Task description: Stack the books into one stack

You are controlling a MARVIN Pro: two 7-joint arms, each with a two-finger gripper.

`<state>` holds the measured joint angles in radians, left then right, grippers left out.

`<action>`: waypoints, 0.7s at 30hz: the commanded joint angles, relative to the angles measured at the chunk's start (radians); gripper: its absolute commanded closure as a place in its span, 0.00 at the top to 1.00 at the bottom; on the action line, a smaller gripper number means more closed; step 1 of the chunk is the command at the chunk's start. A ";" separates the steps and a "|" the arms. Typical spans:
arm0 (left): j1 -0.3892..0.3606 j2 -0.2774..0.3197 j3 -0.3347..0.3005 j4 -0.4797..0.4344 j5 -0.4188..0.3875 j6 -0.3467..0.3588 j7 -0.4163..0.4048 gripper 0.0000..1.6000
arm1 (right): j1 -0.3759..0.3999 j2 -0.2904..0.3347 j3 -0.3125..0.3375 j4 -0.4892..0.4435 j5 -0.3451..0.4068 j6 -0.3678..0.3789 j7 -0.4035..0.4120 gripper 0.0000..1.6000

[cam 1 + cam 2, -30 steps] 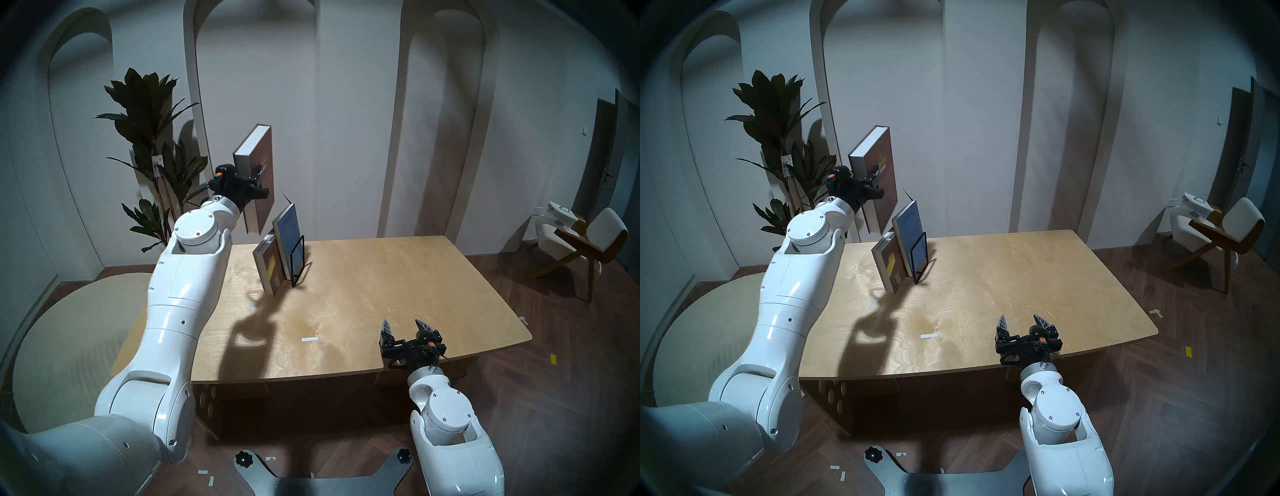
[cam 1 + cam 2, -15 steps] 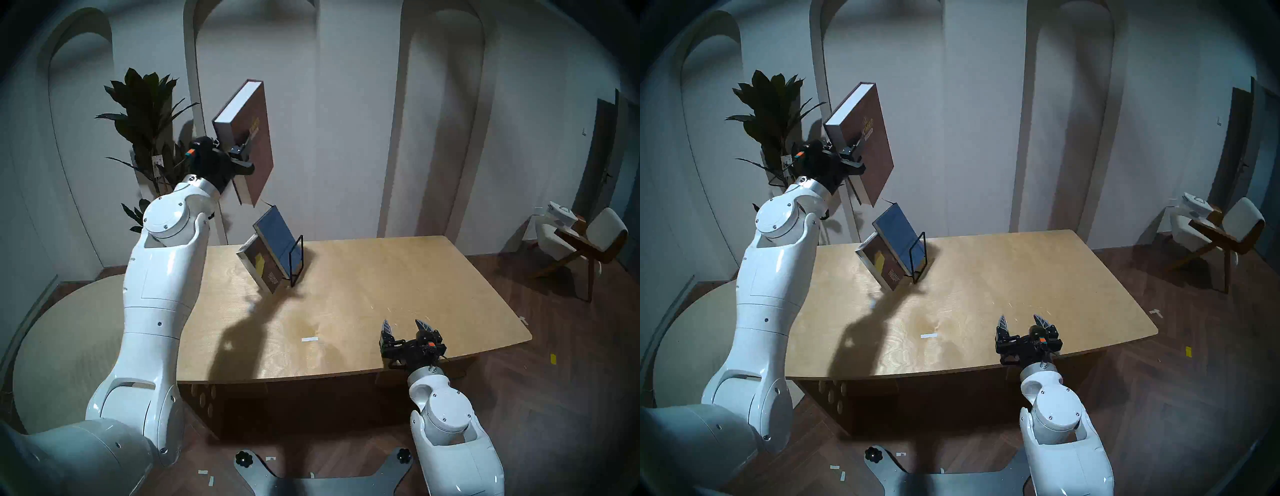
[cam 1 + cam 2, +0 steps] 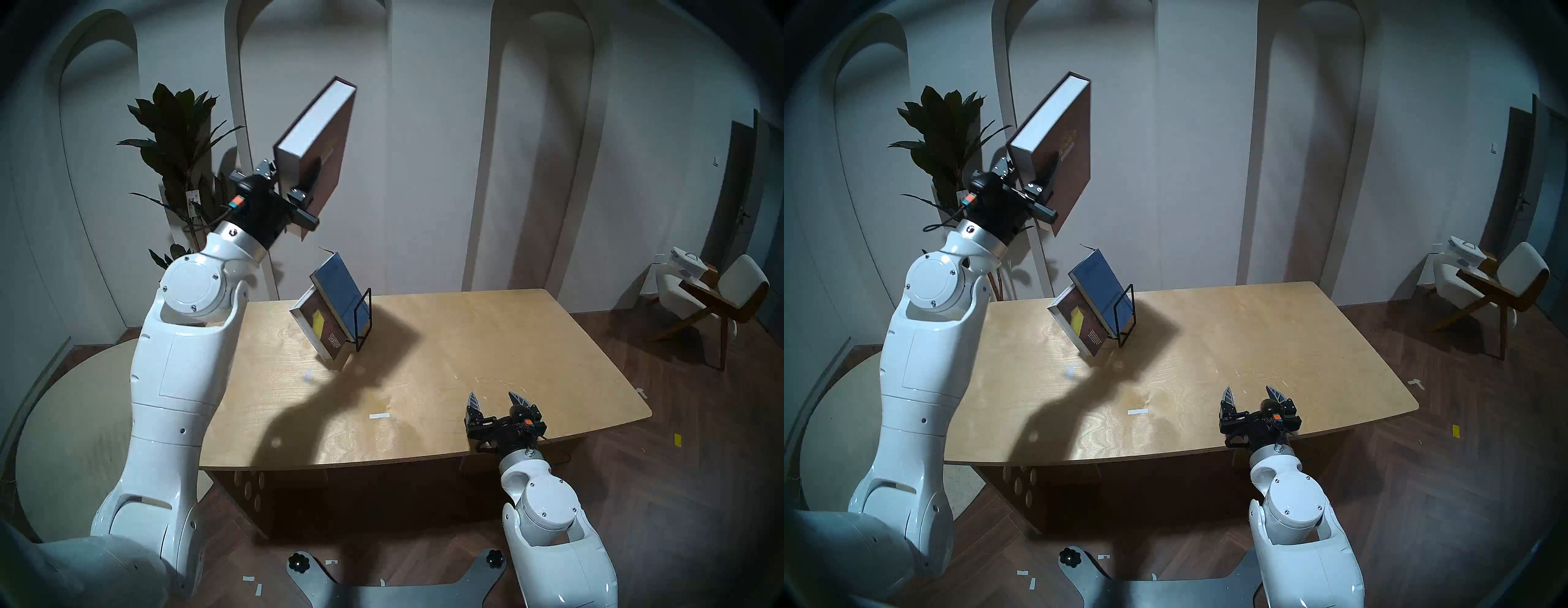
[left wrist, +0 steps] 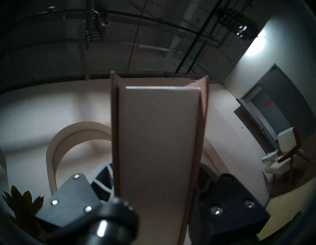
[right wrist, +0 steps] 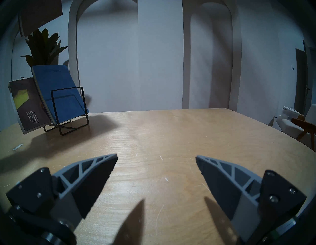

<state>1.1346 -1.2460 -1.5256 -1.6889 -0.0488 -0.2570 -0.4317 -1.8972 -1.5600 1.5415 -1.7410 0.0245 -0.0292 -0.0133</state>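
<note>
The left gripper point(image 3: 297, 176) grasps the thick brown book point(image 3: 326, 140) by its lower end, holding it tilted in the air above the desk point(image 3: 488, 361). The blue book point(image 3: 339, 297) and a dark-covered book point(image 3: 320, 329) lean in the wire rack point(image 3: 362, 318). The right gripper point(image 3: 497, 401) is released, jaws apart, at the near desk edge.

You see two glossy white arms with round joint caps dotted by small dark screws, each ending in a silver collar and black wrist block with an orange-teal tag; the right gripper point(image 3: 497, 399) has grey trussed fingers point(image 5: 95, 167), the left gripper point(image 3: 297, 180) black brackets
</note>
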 commanded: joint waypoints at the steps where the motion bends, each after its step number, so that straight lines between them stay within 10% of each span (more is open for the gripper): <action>1: 0.111 0.069 0.043 -0.102 0.138 -0.064 -0.008 0.00 | 0.008 0.000 -0.001 -0.016 -0.001 -0.005 0.001 1.00; 21: 0.406 0.155 -0.043 -0.240 0.672 -0.078 0.184 0.00 | -0.005 0.006 0.040 -0.044 -0.023 -0.026 -0.049 1.00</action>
<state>1.4478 -1.1000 -1.5546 -1.8794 0.4929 -0.3419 -0.3208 -1.8953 -1.5601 1.5428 -1.7371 0.0234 -0.0296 -0.0182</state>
